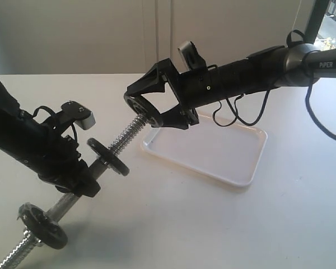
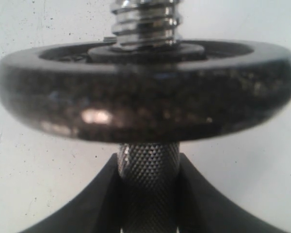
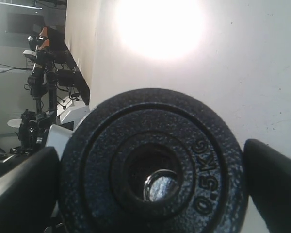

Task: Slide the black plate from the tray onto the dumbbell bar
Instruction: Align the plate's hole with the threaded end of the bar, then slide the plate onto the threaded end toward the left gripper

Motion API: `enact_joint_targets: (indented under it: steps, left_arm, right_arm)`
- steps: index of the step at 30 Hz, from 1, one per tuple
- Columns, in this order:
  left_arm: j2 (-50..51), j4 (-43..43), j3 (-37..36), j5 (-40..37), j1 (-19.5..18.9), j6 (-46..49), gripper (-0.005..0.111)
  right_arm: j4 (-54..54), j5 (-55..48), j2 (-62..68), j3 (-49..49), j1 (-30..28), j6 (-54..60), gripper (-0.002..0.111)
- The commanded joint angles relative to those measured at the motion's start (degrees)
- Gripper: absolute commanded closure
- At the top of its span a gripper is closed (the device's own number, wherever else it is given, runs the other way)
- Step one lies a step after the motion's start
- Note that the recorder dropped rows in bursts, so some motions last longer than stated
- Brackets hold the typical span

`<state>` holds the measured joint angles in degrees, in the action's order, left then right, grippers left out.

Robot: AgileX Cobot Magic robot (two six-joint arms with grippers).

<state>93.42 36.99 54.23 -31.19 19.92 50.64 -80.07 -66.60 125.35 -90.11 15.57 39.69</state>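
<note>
My right gripper (image 1: 149, 106) is shut on the black plate (image 1: 143, 109), holding it on edge in the air just off the tray (image 1: 235, 168). The plate (image 3: 153, 167), marked 0.5KG, fills the right wrist view between the two fingers (image 3: 19, 189). The chrome end of the dumbbell bar (image 3: 161, 187) shows through its hole, a little off centre. The bar (image 1: 126, 134) slants up from lower left, its threaded tip meeting the plate. My left gripper (image 1: 78, 182) is shut on the knurled shaft (image 2: 148, 179), just below a duller disc (image 2: 145, 92).
The white tray holds nothing and lies under the right arm. A second dull disc (image 1: 42, 224) sits near the bar's low end, by the table's front edge. Loose black cables (image 1: 235, 115) hang from the right arm above the tray.
</note>
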Motion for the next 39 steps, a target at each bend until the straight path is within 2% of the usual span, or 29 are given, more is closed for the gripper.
enact_joint_targets:
  steps: [1,9,28,39]
  left_arm:
    - [-2.77,7.45,1.47,-0.26,0.17,0.57,0.107]
    - [-2.77,7.45,1.47,-0.26,0.17,0.57,0.107]
    - [-2.77,7.91,1.47,1.06,0.17,0.42,0.107]
    - [-2.77,9.83,1.47,1.2,0.17,0.42,0.107]
  right_arm:
    - [-0.99,-3.36,-1.36,-0.69,0.38,-0.95,0.108]
    - [2.4,-3.36,-1.36,-0.69,0.38,-0.96,0.108]
    - [0.03,-3.36,-1.04,-0.69,0.45,-0.96,0.108]
    - [0.0,-3.36,-0.67,-0.69,5.26,1.06,0.108]
